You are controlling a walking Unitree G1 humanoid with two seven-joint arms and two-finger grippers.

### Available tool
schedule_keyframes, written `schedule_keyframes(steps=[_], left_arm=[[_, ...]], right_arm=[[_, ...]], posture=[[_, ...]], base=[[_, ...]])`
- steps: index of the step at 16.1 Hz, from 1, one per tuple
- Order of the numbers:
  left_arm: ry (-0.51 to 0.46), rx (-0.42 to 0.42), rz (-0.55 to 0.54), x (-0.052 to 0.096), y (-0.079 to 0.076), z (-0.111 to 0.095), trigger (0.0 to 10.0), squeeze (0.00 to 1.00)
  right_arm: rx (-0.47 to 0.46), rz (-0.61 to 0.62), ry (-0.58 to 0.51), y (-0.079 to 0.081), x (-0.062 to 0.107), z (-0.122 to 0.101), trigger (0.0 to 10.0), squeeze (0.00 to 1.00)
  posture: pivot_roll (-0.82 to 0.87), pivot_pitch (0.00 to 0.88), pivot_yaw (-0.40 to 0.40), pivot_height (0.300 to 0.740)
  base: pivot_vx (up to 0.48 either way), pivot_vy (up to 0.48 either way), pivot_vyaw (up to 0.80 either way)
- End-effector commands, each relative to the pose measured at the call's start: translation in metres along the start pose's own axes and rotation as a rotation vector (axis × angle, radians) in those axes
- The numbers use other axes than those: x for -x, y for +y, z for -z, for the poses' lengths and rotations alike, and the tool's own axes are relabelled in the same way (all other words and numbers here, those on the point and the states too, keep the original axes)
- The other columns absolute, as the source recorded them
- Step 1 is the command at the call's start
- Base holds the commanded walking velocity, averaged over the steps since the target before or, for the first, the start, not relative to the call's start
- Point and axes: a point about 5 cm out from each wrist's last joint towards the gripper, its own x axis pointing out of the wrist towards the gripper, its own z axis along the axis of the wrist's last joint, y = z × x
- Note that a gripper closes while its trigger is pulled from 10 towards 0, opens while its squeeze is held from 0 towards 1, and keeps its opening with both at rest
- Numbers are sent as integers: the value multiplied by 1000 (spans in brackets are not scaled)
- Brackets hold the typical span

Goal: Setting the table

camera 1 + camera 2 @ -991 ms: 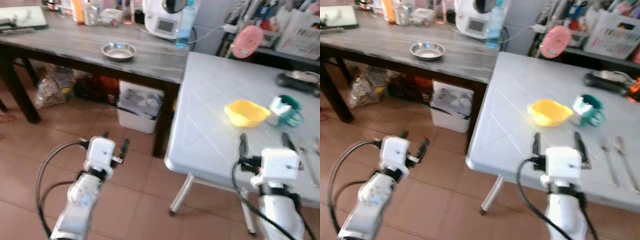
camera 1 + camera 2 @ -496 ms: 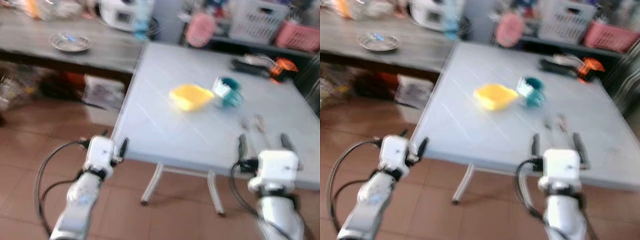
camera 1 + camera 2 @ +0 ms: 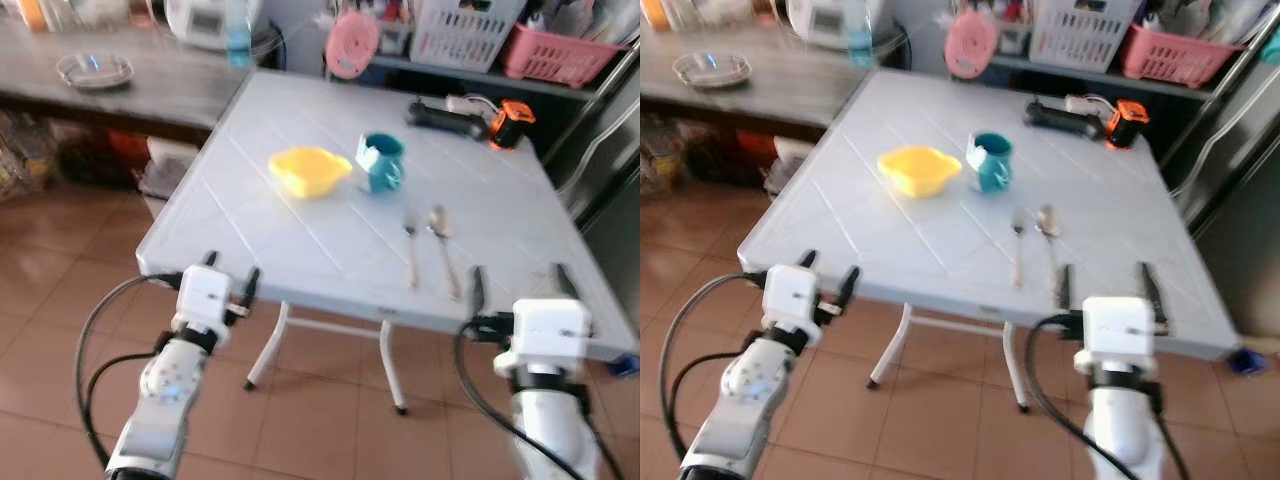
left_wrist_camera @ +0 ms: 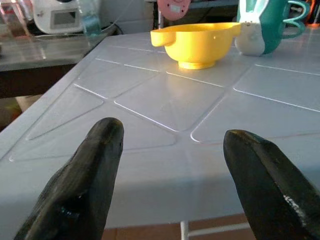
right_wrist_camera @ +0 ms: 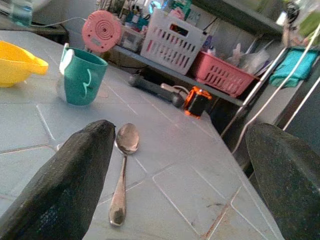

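The white plastic counter (image 3: 300, 240) carries everything, mid-surface. The yellow bowl (image 3: 308, 171) looks light, rigid plastic; take it by the rim. Just beside it, the teal mug (image 3: 381, 162) is probably heavier and breakable; grip its wall or handle. Nearer the edge, the spoon (image 5: 122, 172) and fork (image 3: 411, 252) are thin, slippery metal; pinch mid-handle. Left pincer (image 3: 229, 275) and right pincer (image 3: 516, 284) gape wide, empty.

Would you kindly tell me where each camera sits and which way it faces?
Left and right eye views: on the head, looking forward and down at the white table; both arms show, left gripper and right gripper open.
Left wrist view: along its fingers toward the yellow bowl.
Right wrist view: toward the spoon.
All share the teal mug.
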Motion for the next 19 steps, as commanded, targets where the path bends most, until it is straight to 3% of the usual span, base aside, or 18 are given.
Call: schedule_keyframes(steps=[1, 6, 15, 19], left_arm=[[-24, -8, 1, -3, -2, -7, 10000, 0], [-30, -4, 5, -6, -5, -9, 10000, 0], [-26, 45, 11, -12, -10, -9, 10000, 0], [-15, 47, 13, -13, -9, -7, 10000, 0]], right_arm=[[13, 13, -13, -4, -1, -2, 10000, 0], [17, 16, -17, -4, -3, -1, 10000, 0], [20, 21, -25, -6, -8, -1, 10000, 0], [15, 15, -23, -4, -8, 0, 10000, 0]], posture=[[204, 98, -83, 740], [204, 98, -81, 740], [201, 99, -81, 740], [204, 100, -82, 740]], base=[[0, -364, 0], [0, -364, 0], [0, 0, 0], [0, 300, 0]])
